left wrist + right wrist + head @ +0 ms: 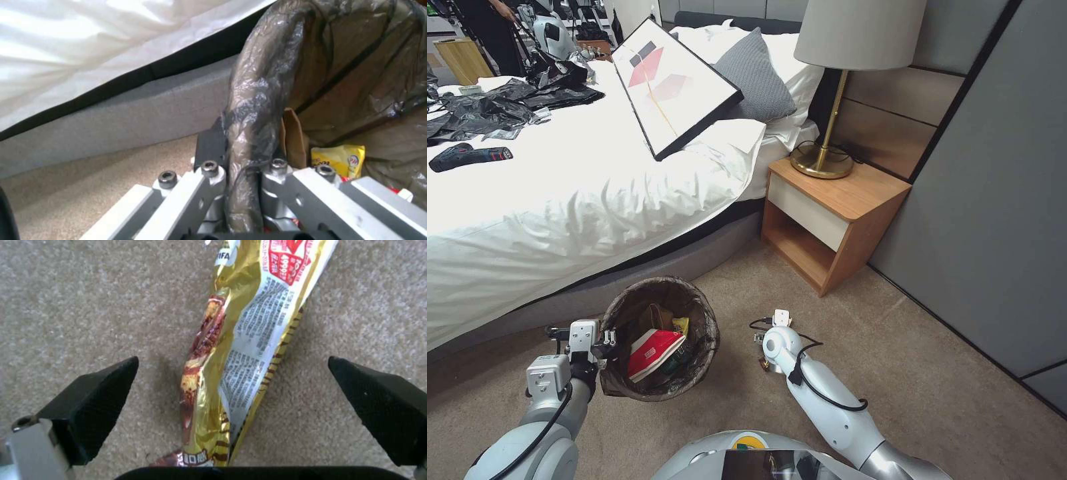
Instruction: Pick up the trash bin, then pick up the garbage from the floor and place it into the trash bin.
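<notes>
The trash bin (660,340), lined with a dark crinkled bag folded over its rim, hangs beside the bed (560,187), held at its near-left rim by the left pincer (602,347). In the left wrist view the pincer (242,173) is clamped on that bag-covered rim (253,110), one finger outside and one inside. Inside the bin lie a red-and-white flat carton (654,352), a brown paper bag (293,136) and a yellow snack wrapper (339,158) with a small round logo too blurred to read.

To the right of the bin, the right pincer (768,363) points down at the floor (927,373). Its wrist view shows the black fingers (89,400) spread wide, one on each side of a gold wrapper (240,350) lying flat on the beige carpet (80,306), neither finger touching it. The wrapper carries a red patch with white print that seems to read "4990", letters "IFA" near its upper edge, a white panel of fine print too small to read, and a picture of a brown snack along one side.

Farther off, a wooden nightstand (834,220) carries a brass lamp (840,80). On the bed rest a framed picture (674,87), a grey pillow (754,77) and black plastic bags (487,110).
</notes>
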Controlling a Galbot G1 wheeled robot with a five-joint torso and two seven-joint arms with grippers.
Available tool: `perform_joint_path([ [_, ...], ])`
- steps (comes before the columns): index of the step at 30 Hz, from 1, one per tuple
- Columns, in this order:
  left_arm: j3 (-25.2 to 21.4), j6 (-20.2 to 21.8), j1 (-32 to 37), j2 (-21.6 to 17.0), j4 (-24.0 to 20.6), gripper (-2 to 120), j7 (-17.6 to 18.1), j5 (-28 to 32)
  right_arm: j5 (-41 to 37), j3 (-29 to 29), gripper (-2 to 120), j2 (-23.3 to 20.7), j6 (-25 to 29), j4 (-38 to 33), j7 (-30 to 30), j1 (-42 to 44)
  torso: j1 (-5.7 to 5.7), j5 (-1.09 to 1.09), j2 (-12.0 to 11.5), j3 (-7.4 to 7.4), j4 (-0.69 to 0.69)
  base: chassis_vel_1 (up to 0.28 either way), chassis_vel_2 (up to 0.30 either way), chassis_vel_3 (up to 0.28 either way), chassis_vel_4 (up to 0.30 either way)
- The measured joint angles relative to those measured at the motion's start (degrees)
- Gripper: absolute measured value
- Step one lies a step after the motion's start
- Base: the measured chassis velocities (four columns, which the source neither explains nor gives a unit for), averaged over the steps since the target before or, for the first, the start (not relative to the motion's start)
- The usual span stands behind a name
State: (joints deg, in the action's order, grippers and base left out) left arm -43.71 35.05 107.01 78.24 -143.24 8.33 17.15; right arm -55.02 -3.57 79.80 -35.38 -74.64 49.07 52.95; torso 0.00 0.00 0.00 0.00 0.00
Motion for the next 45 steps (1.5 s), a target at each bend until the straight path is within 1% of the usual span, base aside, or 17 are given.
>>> perform_joint_path([
  [11,0.0,0.22,-0.25,-0.07,0.0,4,0.02,0.51,0.94,0.28,100,0.75,0.16,1.77,-0.8,-0.36,0.0,0.0,0.0,0.0,0.0,0.0,0.0,0.0,0.0],
  [14,0.0,0.24,-0.27,-0.1,0.0,4,0.03,0.55,1.04,0.3,96,0.77,0.23,1.98,-1.03,-0.36,0.0,0.0,0.0,0.0,0.0,0.0,0.0,0.0,0.0],
  [17,-0.02,0.25,-0.25,-0.18,0.0,4,0.04,0.63,1.22,0.4,85,0.9,0.43,2.36,-1.38,-0.32,0.0,0.0,0.0,0.0,0.0,0.0,0.0,0.0,0.0],
  [18,-0.02,0.25,-0.25,-0.18,0.0,4,0.04,0.63,1.22,0.4,85,0.9,0.43,2.36,-1.38,-0.32,0.0,0.0,0.0,0.0,0.0,0.0,0.0,0.0,0.0],
  [20,-0.05,0.25,-0.21,-0.21,0.0,4,0.05,0.65,1.22,0.42,78,0.92,0.51,2.36,-1.44,-0.26,0.0,0.0,0.0,0.0,0.0,0.0,0.0,0.0,0.0],
  [21,-0.14,0.2,-0.13,-0.24,0.0,4,0.05,0.65,1.2,0.44,71,0.93,0.64,2.36,-1.46,-0.2,0.0,0.0,0.0,0.0,0.0,0.0,0.0,0.0,0.0],
  [22,-0.14,0.2,-0.13,-0.24,0.0,4,0.05,0.65,1.2,0.44,71,0.93,0.64,2.36,-1.46,-0.2,0.0,0.0,0.0,0.0,0.0,0.0,0.0,0.0,0.0],
  [25,-0.27,0.1,-0.09,-0.47,0.0,4,0.07,0.65,1.13,0.58,55,0.94,0.78,2.33,-1.58,-0.25,0.0,0.0,0.0,0.0,0.0,0.0,0.0,0.0,0.0],
  [26,-0.27,0.1,-0.09,-0.47,0.0,4,0.07,0.65,1.13,0.58,55,0.94,0.78,2.33,-1.58,-0.25,0.0,0.0,0.0,0.0,0.0,0.0,0.0,0.0,0.0],
  [28,-0.27,0.08,-0.08,-0.5,0.0,4,0.08,0.65,1.13,0.74,46,0.93,0.9,2.39,-1.76,-0.38,0.0,0.0,0.0,0.0,0.0,0.0,0.0,0.0,0.0],
  [30,-0.25,0.08,-0.08,-0.5,0.0,4,0.08,0.65,1.12,0.78,43,0.92,0.92,2.41,-1.79,-0.39,0.0,0.0,0.0,0.0,0.0,0.0,0.0,0.0,0.0],
  [31,-0.19,0.08,-0.07,-0.48,0.0,4,0.11,0.65,1.09,0.85,36,0.84,0.93,2.41,-1.99,-0.41,0.0,0.01,0.0,0.0,0.0,0.0,0.0,0.0,0.0],
  [34,-0.16,0.08,-0.08,-0.47,0.0,4,0.13,0.65,1.09,0.91,31,0.77,0.94,2.42,-2.15,-0.43,0.0,0.0,0.0,0.0,0.0,0.0,0.0,0.0,0.0],
  [37,-0.14,0.1,-0.11,-0.42,0.0,4,0.16,0.66,1.09,1.11,13,0.62,1.05,2.71,-2.66,-0.5,0.0,0.01,0.0,0.0,0.0,0.0,0.0,0.0,0.0],
  [38,-0.14,0.1,-0.11,-0.42,0.0,4,0.16,0.66,1.09,1.11,13,0.62,1.05,2.71,-2.66,-0.5,0.0,0.01,0.0,0.0,0.0,0.0,0.0,0.0,0.0],
  [41,-0.13,0.1,-0.09,-0.3,0.0,4,0.17,0.66,1.18,1.32,0,0.54,1.17,3.04,-3.35,-0.61,0.0,0.0,0.0,0.0,0.0,0.0,0.0,0.0,0.0],
  [45,-0.13,0.11,-0.07,-0.28,0.0,4,0.17,0.66,1.63,1.55,0,0.6,1.66,3.51,-4.29,-0.73,0.0,0.01,0.0,0.0,0.0,0.0,0.0,0.0,0.0],
])
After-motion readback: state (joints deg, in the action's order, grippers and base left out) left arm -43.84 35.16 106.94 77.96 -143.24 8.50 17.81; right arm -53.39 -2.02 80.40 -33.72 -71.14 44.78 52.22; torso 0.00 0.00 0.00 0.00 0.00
